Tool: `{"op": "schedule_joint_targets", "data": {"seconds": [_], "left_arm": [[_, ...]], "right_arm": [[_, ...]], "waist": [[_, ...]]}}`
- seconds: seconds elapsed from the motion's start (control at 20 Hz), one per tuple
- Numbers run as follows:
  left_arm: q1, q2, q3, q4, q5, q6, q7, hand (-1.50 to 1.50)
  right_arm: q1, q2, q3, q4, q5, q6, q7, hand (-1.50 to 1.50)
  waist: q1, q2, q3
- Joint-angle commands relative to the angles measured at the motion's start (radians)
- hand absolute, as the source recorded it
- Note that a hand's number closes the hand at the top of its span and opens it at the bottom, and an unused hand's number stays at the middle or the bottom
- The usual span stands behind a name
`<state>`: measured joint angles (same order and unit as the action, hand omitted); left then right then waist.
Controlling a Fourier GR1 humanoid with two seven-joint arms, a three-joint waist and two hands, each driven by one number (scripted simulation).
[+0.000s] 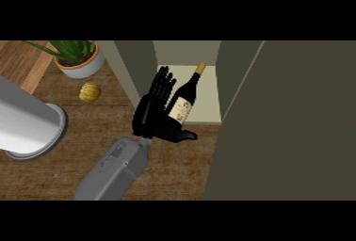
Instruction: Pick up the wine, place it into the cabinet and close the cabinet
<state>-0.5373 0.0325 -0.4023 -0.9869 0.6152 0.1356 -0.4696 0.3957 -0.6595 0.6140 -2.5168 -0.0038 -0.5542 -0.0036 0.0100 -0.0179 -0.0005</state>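
Although only one forearm shows, coming up from the lower edge toward the middle, I cannot say for certain which arm it is; by its place left of centre I take it for the left hand [154, 113]. Its fingers are stretched straight toward twelve o'clock and the thumb sticks out toward three o'clock under the bottle, so the hand is open and not curled around anything. The wine bottle [183, 101] lies just beside the fingers, at their three o'clock side, with its neck and golden cap pointing to about one o'clock and its base close to the thumb. It seems to touch the palm or the thumb, but I cannot tell if it rests on them. The bottle is already over the pale shelf of the cabinet [208, 89], whose door [292, 122] stands open and fills the three o'clock side of the view. I judge the bottle as glass: stiff, rather heavy if full, smooth and slippery, and breakable if it falls. The best place to hold is the wide body at the paper label, not the thin neck. A potted plant [78, 57] stands at ten o'clock, a small yellow fruit [90, 92] below it, and a grey cylinder [28, 122] at nine o'clock.
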Motion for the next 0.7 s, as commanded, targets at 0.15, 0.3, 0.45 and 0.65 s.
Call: {"op": "schedule_joint_targets", "data": {"seconds": [0.15,0.3,0.45,0.65], "left_arm": [[0.213,0.054,-0.049,-0.265,-0.006,0.029,0.047,-1.50],[0.312,0.074,-0.074,-0.352,-0.003,0.008,0.045,-1.50],[0.346,0.107,-0.033,-0.399,0.041,-0.032,0.060,-1.50],[0.473,0.185,-0.034,-0.478,0.026,-0.071,0.016,-1.50]], "right_arm": [[0.038,-0.043,0.000,-0.240,-0.008,-0.013,0.131,-1.50],[0.023,-0.063,-0.024,-0.246,0.001,-0.017,0.152,-1.50],[0.028,-0.105,-0.045,-0.246,-0.038,0.031,0.126,-1.50],[0.035,-0.121,0.014,-0.215,-0.029,0.084,0.087,-1.50]], "waist": [[-0.004,0.008,-0.001],[-0.007,0.010,-0.001],[-0.014,0.012,0.000],[-0.013,0.010,0.000]]}}
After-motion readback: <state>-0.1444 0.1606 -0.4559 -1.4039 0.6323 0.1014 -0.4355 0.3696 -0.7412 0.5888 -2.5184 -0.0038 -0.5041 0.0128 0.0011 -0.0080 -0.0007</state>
